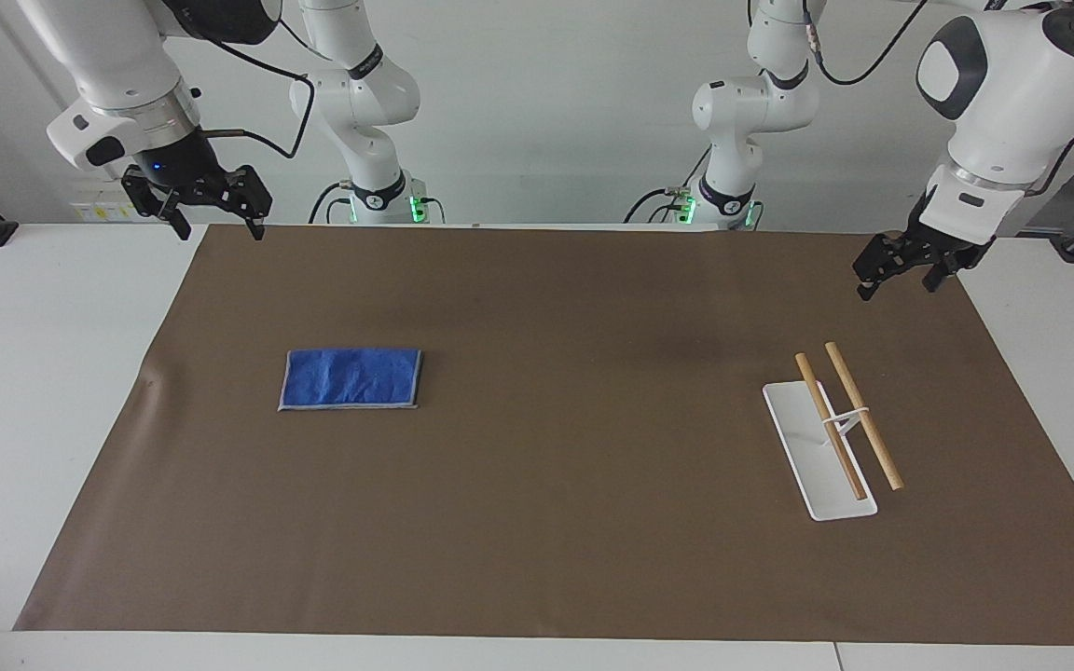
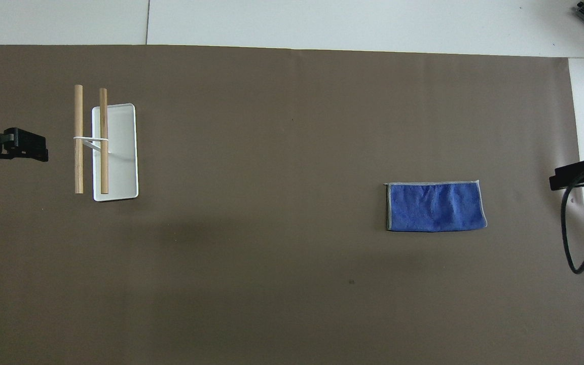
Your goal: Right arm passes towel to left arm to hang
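Observation:
The blue towel [image 1: 351,378] lies flat and folded on the brown mat [image 1: 593,540], toward the right arm's end; it also shows in the overhead view [image 2: 435,206]. My right gripper [image 1: 220,226], with its blue light, hangs open and empty in the air over the mat's edge at its own end, well apart from the towel; its tip shows in the overhead view [image 2: 566,179]. My left gripper [image 1: 897,282] hangs open and empty over the mat's edge at the left arm's end, beside the rack [image 1: 821,447]; it shows in the overhead view [image 2: 36,147].
The rack [image 2: 119,152] is a white base plate with two wooden rods [image 2: 103,139] held above it on a thin white post. A loose black cable [image 2: 573,228] trails from the right gripper. The white table [image 1: 43,391] borders the mat.

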You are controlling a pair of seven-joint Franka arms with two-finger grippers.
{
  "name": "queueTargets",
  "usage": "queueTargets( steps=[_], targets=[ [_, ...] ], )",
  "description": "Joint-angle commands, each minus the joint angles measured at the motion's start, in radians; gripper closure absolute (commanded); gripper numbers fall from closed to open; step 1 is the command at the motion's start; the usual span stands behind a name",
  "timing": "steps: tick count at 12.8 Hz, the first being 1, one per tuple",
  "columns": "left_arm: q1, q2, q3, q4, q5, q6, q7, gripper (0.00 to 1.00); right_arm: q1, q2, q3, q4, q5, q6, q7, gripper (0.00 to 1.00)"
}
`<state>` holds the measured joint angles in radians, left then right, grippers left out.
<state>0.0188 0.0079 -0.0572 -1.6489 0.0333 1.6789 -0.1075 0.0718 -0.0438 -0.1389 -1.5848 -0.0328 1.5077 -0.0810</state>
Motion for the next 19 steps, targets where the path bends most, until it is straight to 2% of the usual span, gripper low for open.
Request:
queueTargets(
  steps=[1, 9, 12, 15, 17, 19],
  targets=[
    [0.003, -0.025, 0.004, -0.029, -0.016, 0.015, 0.003, 0.00, -0.006, -0.028, 0.007, -0.034, -0.003, 0.008, -0.008, 0.00],
    [0.003, -0.025, 0.004, -0.029, -0.016, 0.015, 0.005, 0.00, -0.004, -0.053, 0.007, -0.087, 0.001, 0.023, -0.011, 0.00],
    [0.003, -0.025, 0.004, -0.029, -0.016, 0.015, 0.005, 0.00, -0.001, -0.114, 0.007, -0.257, 0.002, 0.187, -0.014, 0.00],
    [0.003, -0.025, 0.004, -0.029, -0.016, 0.015, 0.005, 0.00, 0.041, -0.113, 0.009, -0.391, 0.004, 0.372, -0.014, 0.00],
    [0.003, -0.025, 0.004, -0.029, -0.016, 0.015, 0.005, 0.00, 0.043, -0.078, 0.009, -0.449, 0.004, 0.478, -0.020, 0.00],
    [0.003, -0.025, 0.004, -0.029, -0.016, 0.015, 0.005, 0.00, 0.045, -0.001, 0.009, -0.457, 0.011, 0.545, -0.026, 0.00]
  ],
)
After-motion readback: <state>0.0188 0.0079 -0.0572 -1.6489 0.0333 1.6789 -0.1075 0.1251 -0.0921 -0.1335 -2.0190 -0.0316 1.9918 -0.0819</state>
